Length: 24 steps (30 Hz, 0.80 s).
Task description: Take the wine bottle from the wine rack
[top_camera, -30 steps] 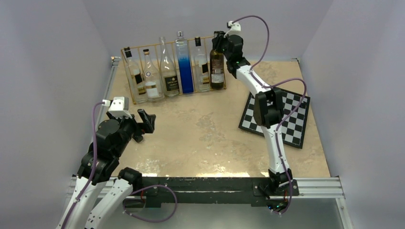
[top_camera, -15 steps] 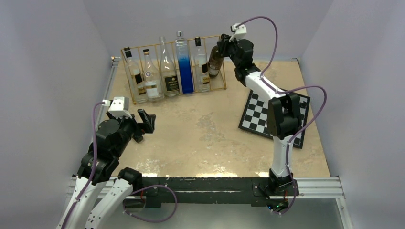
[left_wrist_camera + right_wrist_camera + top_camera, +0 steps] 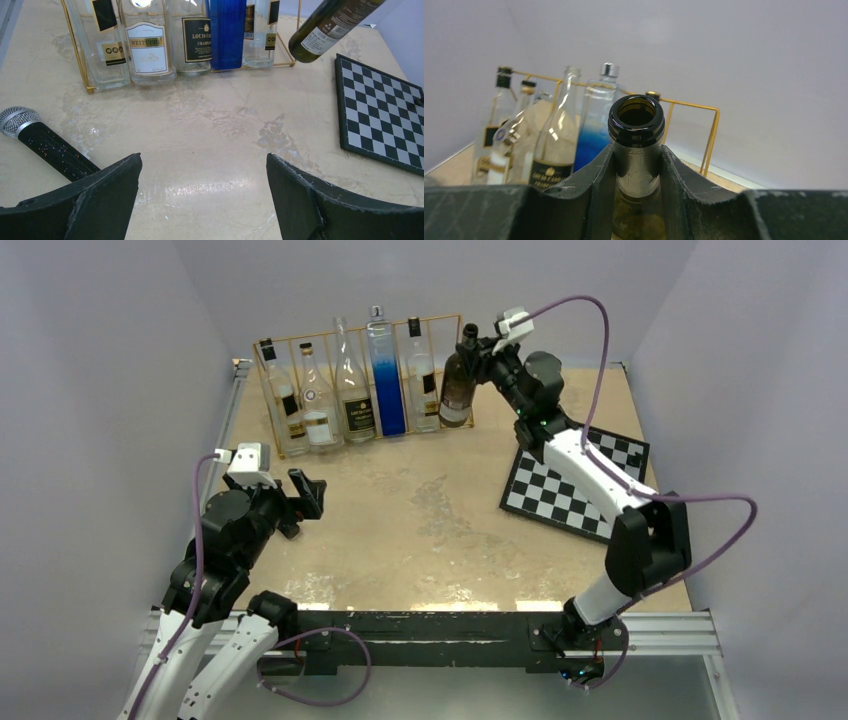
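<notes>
R gripper point(image 3: 636, 165) clamped on neck of wine bottle point(image 3: 457, 390); bottle tilted, at R end of wine rack point(image 3: 694, 105). L gripper point(image 3: 202, 190) fully open, empty. Qty: 5 bottles in rack, 1 held.

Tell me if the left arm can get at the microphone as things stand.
Probably yes. The microphone lies on the table close in front of the left end effector, whose jaws stand open, and nothing stands between them.
</notes>
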Tool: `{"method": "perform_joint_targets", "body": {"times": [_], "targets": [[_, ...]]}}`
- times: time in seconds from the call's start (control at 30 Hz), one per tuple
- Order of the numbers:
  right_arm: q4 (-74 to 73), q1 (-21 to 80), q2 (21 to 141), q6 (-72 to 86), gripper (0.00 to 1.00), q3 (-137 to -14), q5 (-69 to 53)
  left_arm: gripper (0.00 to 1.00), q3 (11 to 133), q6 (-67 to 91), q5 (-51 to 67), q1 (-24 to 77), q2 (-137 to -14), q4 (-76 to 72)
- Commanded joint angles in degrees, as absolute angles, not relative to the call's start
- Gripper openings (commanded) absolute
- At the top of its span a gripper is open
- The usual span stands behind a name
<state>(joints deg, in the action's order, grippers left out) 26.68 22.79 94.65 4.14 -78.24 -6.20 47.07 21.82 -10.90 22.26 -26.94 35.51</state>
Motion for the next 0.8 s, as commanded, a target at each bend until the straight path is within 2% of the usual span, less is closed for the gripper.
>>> {"method": "perform_joint_targets", "body": {"times": [0.0,0.37,0.6,0.77], "targets": [[37.02,25.56,84.28,0.84,0.0,-69.58,-9.51,0.98,46.94,20.57,-10.99,22.41,-26.69,34.49],[45.24,29.6,72.42,0.32,0.0,-47.41,-8.8,0.98,46.88,20.57,-10.16,22.41,-26.73,34.54],[46.93,29.83,67.73,1.21,0.0,-39.31,-9.84,0.98,46.86,20.68,-8.89,22.41,-27.54,34.19],[42.91,29.92,63.57,-1.82,0.0,-36.92,-9.9,0.98,46.83,20.57,-9.19,22.41,-27.22,34.28]]}}
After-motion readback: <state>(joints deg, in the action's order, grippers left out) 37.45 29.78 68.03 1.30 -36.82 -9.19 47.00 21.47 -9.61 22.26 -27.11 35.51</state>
